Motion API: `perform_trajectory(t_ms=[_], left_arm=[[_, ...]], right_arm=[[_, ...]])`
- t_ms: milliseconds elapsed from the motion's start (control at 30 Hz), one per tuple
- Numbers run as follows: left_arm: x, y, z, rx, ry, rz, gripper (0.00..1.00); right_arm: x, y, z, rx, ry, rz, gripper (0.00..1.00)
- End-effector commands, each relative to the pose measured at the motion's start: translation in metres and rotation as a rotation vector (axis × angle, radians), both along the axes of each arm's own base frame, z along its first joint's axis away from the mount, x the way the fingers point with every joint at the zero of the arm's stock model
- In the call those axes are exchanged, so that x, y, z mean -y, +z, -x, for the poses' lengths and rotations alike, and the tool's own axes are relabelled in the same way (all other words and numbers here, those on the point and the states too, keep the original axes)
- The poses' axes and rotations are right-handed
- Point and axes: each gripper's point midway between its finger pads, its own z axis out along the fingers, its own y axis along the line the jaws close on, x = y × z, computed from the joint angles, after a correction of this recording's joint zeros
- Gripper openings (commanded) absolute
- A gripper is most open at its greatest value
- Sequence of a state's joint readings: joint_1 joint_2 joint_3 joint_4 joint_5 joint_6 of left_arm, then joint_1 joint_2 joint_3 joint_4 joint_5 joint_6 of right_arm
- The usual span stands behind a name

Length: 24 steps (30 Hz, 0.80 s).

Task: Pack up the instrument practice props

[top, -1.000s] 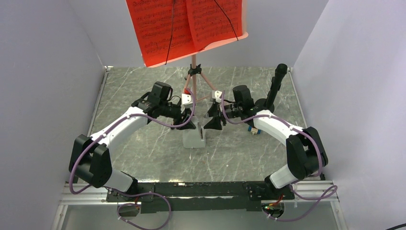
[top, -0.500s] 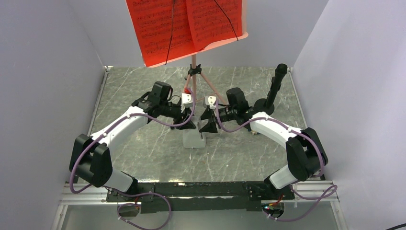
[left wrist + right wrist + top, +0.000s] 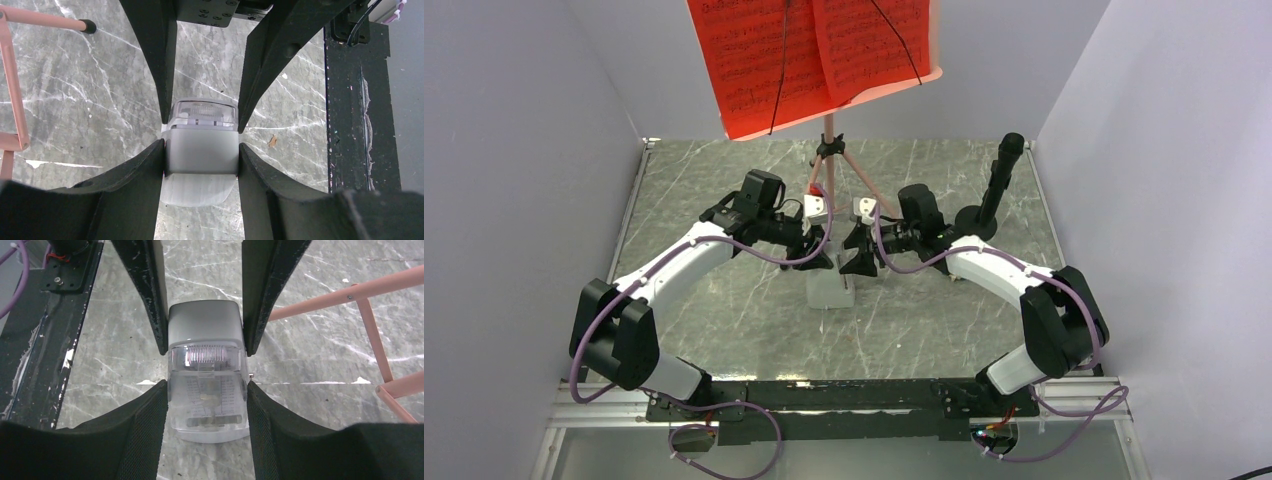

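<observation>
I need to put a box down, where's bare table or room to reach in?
Bare table: the near strip between the metronome and the arm bases, and the back-left corner beside the stand. Crowded: the centre, where the left hand and right hand straddle the metronome.

Grey marbled tabletop (image 3: 724, 200), black upright post on round base (image 3: 1001, 178), pale walls (image 3: 524, 150)

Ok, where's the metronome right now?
Top view: the metronome stands in the middle of the table, just in front of the music stand, with the left gripper and right gripper straddling it from either side.
</observation>
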<state>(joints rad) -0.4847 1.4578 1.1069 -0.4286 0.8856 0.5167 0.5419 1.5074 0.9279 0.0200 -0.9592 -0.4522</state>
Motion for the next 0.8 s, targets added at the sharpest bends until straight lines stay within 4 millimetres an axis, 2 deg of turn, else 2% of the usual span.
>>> perform_trajectory(t_ms=[0, 167, 367, 767], left_arm=[[-0.005, -0.025, -0.006, -0.007, 0.016, -0.079, 0.01], [-0.005, -0.025, -0.007, -0.003, 0.017, -0.079, 0.01], [-0.005, -0.026, -0.009, -0.003, 0.019, -0.083, 0.01], [-0.006, -0.029, -0.01, -0.006, 0.016, -0.103, 0.01]], right_arm=[[0.007, -0.015, 0.007, 0.034, 0.027, 0.018, 0.0], [0.009, -0.013, 0.012, 0.048, 0.051, 0.026, 0.0], [0.006, 0.012, 0.014, 0.064, 0.071, -0.017, 0.0], [0.007, 0.028, 0.008, 0.077, 0.049, -0.027, 0.0]])
